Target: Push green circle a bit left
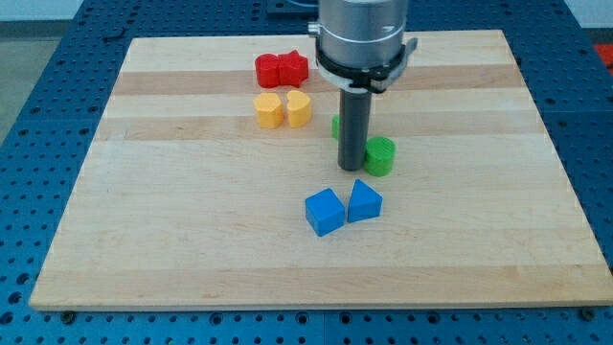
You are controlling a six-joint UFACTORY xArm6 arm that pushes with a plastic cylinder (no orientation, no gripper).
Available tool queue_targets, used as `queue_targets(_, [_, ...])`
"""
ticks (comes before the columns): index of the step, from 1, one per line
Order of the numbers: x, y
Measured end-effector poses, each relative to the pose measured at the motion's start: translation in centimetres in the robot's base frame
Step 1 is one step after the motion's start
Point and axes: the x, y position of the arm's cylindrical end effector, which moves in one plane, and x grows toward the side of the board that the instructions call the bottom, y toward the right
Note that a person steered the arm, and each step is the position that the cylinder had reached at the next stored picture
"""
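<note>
Just right of my tip (pixel 351 169) sits the green circle (pixel 381 155).

Green circle (pixel 381 155) — upright; seemingly touching rod.
</note>
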Motion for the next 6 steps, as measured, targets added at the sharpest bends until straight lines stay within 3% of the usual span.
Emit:
queue_targets(2, [4.5,3.1])
queue_targets(4, [1.8,6.5])
queue_targets(6, [-0.8,4.0])
